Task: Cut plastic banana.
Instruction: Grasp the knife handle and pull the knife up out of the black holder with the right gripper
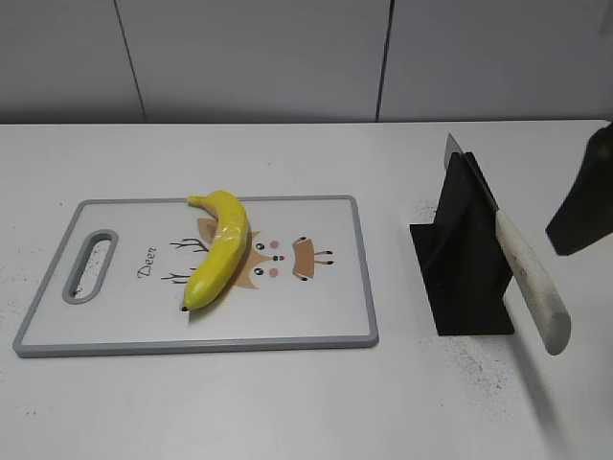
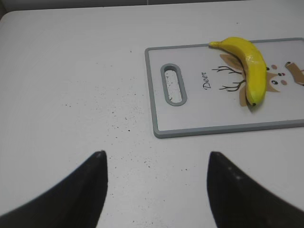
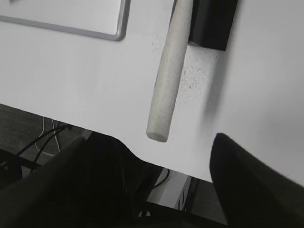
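Exterior view: banana lies crosswise on board; knife handle just ahead of right end effector; both end effectors apart, empty.

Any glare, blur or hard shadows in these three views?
Exterior view: even light, soft shadows, a mild sheen on the banana, sharp throughout. Left wrist view: board crisp, the left pincer fingers dark and soft-edged. Right wrist view: knife handle slightly soft, right pincer fingers blurred and underexposed.
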`<state>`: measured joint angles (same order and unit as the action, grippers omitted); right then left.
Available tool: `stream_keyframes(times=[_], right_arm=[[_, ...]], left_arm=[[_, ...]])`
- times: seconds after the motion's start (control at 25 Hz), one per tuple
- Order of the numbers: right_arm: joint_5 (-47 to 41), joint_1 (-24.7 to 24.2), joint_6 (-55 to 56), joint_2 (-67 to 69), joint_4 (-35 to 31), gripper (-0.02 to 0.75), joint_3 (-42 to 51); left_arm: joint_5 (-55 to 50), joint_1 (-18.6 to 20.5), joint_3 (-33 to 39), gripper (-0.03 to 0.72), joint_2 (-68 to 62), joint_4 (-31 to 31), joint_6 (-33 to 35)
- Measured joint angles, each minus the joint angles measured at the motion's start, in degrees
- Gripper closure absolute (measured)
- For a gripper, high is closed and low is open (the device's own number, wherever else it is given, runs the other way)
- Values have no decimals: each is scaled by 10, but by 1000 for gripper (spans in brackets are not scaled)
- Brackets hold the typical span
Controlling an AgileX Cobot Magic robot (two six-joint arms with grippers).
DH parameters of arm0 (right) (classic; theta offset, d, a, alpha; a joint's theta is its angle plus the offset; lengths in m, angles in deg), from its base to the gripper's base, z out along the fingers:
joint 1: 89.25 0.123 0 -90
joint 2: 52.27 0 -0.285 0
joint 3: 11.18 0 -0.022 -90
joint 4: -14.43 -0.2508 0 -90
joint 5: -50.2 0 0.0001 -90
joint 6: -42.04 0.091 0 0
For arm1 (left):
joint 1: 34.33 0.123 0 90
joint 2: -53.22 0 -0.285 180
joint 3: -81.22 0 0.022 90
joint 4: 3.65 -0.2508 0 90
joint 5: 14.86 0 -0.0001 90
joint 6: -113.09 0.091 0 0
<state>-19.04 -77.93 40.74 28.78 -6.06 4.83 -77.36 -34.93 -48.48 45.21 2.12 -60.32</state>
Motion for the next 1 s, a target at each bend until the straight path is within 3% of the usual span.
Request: stream_keyframes(times=[0.28, 0.64, 0.8, 1.0], right_arm=[[3, 4, 2, 114, 2, 145, 0], [99, 54, 35, 174, 42, 148, 0], [98, 56, 59, 189, 60, 207, 0], [82, 56, 68, 198, 62, 350, 0]], left_arm=[[0, 0, 0, 70, 0, 0, 0], [0, 0, 0, 100, 0, 0, 0], [0, 0, 0, 103, 0, 0, 0], [0, 0, 0, 103, 0, 0, 0]])
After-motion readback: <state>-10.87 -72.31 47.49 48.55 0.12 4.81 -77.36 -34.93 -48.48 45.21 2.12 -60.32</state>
